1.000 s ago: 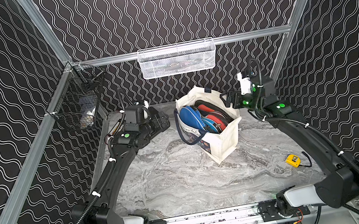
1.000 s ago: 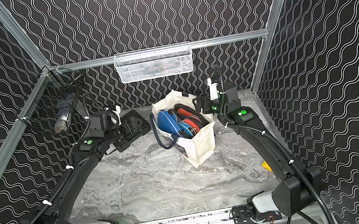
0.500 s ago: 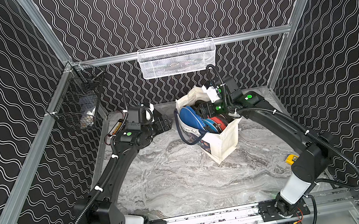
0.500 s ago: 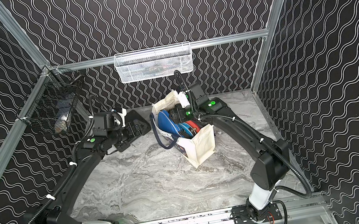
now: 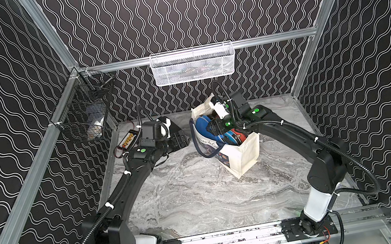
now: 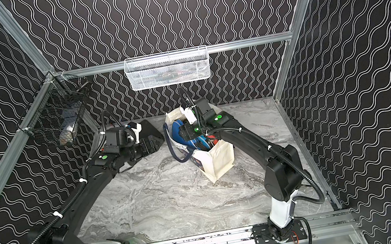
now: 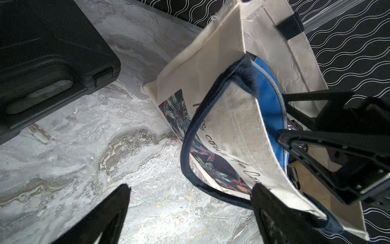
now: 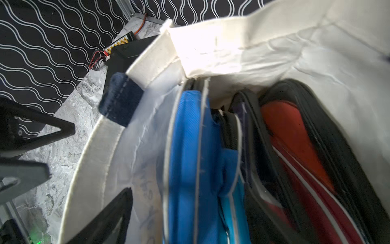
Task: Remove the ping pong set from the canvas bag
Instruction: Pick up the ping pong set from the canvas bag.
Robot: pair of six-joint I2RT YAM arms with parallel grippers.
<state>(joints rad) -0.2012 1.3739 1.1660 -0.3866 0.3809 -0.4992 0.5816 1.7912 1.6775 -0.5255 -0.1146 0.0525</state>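
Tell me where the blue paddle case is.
In a top view the blue paddle case stands inside the canvas bag near the back of the table, next to a red case.

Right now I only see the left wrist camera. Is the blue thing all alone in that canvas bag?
Observer: No. Next to the blue paddle cover sits a red paddle cover, on the right arm's side of it.
Operator: Is anything else lying near the black case?
Observer: A small circuit board with red and black wires lies on the table, between that case and the left wall.
Operator: Anything up above the canvas bag?
Observer: A white mesh basket hangs on the back rail, above and behind it.
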